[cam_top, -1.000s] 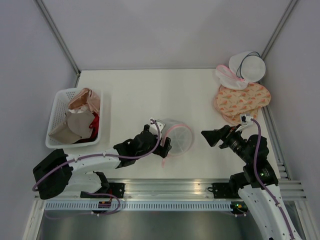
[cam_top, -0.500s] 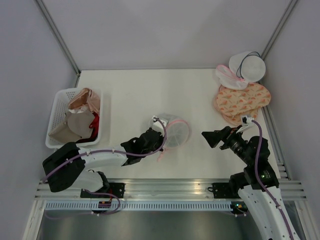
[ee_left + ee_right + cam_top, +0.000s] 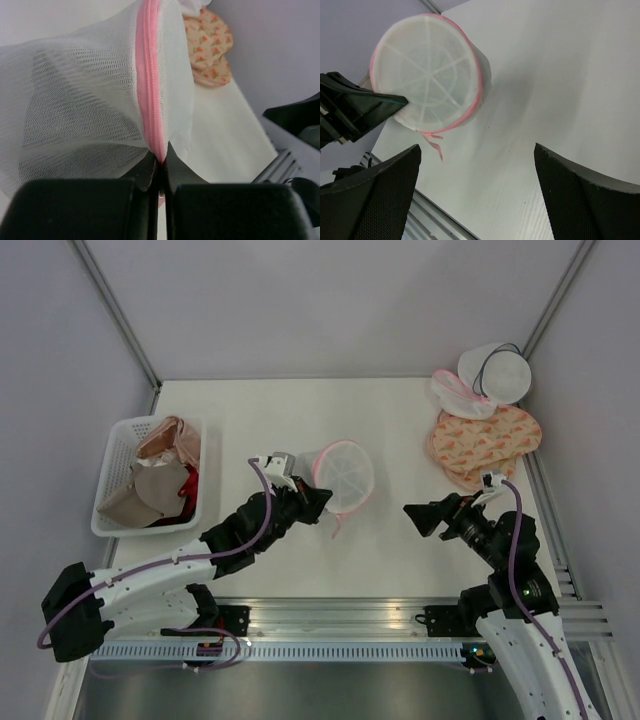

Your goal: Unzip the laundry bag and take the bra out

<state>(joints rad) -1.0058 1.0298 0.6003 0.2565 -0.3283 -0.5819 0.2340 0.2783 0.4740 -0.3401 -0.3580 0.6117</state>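
The laundry bag [image 3: 345, 475], a round white mesh pouch with pink trim, is lifted and tipped on edge near the table's middle. My left gripper [image 3: 318, 502] is shut on its rim from the near left. In the left wrist view the fingers [image 3: 150, 170] pinch the pink zipper seam [image 3: 150, 85], with mesh [image 3: 75, 100] bulging to the left. The right wrist view shows the bag's round face [image 3: 427, 75] and a pink tab [image 3: 434, 145] dangling under it. My right gripper [image 3: 420, 517] hovers open to the bag's right, nothing between its fingers [image 3: 570, 200]. The bra is not in view.
A white basket [image 3: 112, 445] of beige, pink and red garments stands at the left. At the back right lie a peach patterned bag [image 3: 485, 440], a small pink-trimmed mesh bag [image 3: 455, 395] and a white round bag with dark trim [image 3: 497, 370]. A metal rail [image 3: 330, 615] borders the near edge.
My left gripper has shut on the bag's pink rim and lifted it, so the bag now stands on edge. The right arm has not moved.
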